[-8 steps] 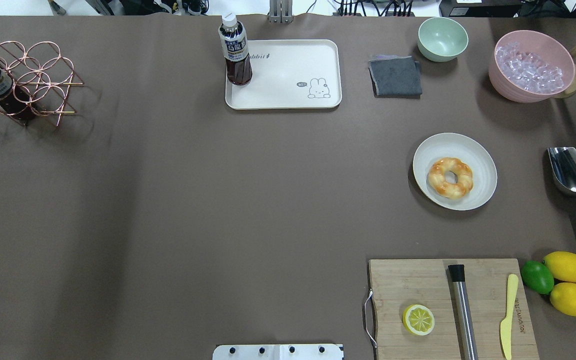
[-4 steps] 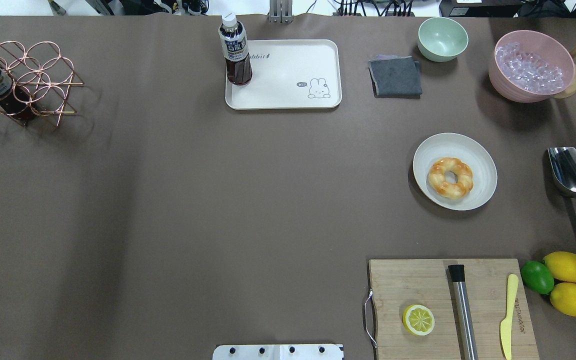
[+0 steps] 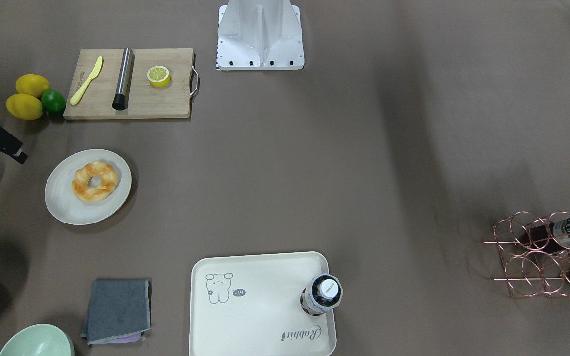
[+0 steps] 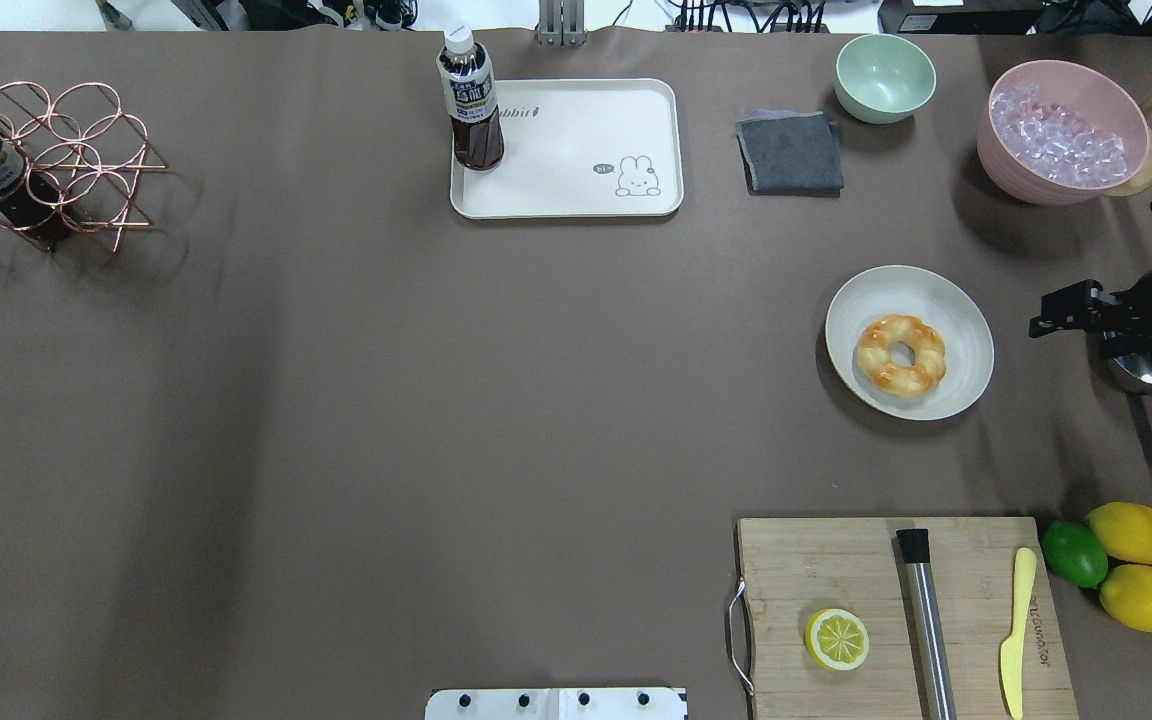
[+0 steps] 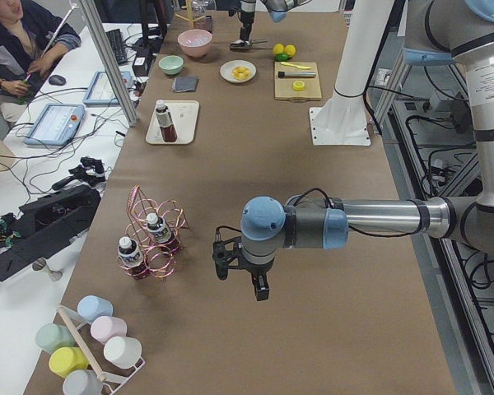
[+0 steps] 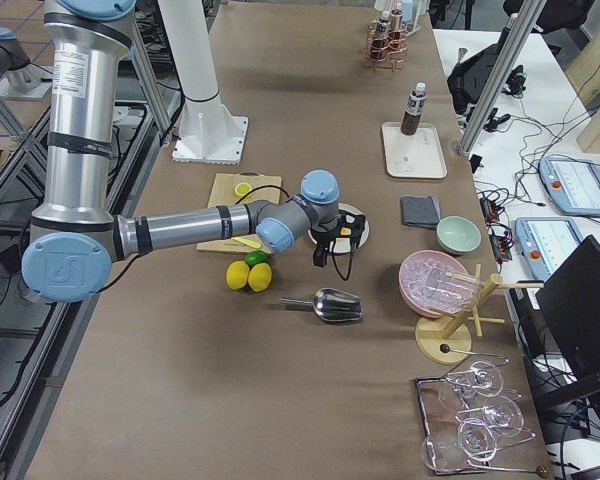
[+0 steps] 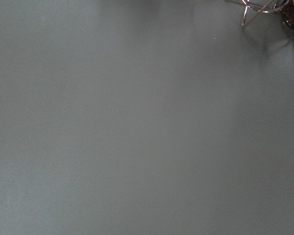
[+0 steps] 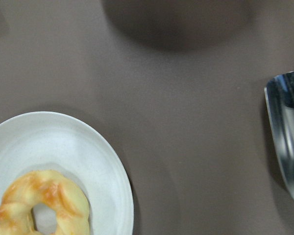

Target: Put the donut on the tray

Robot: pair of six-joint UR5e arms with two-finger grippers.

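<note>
The donut [image 4: 901,355], a golden-orange twisted ring, lies on a round off-white plate [image 4: 966,330] at the right of the table. It also shows in the front view [image 3: 95,180] and at the lower left of the right wrist view [image 8: 41,205]. The cream tray [image 4: 576,160] with the grey drawing sits at the far middle, away from the donut. My right gripper [image 4: 1041,325] hovers to the right of the plate, over the scoop, and looks open and empty. My left gripper [image 5: 240,280] shows only in the exterior left view, close in the foreground; it looks open and empty.
A dark bottle [image 4: 471,100] stands on the tray's left corner. A metal scoop [image 4: 1151,375], a pink bowl of ice [image 4: 1061,130], a green bowl [image 4: 884,77] and a grey cloth [image 4: 791,150] surround the plate. A cutting board [image 4: 816,560] lies near the robot. A copper rack [image 4: 46,160] stands far left.
My right arm has come into the overhead view from the right edge and moved left over the scoop towards the plate. The donut, plate and tray have not moved.
</note>
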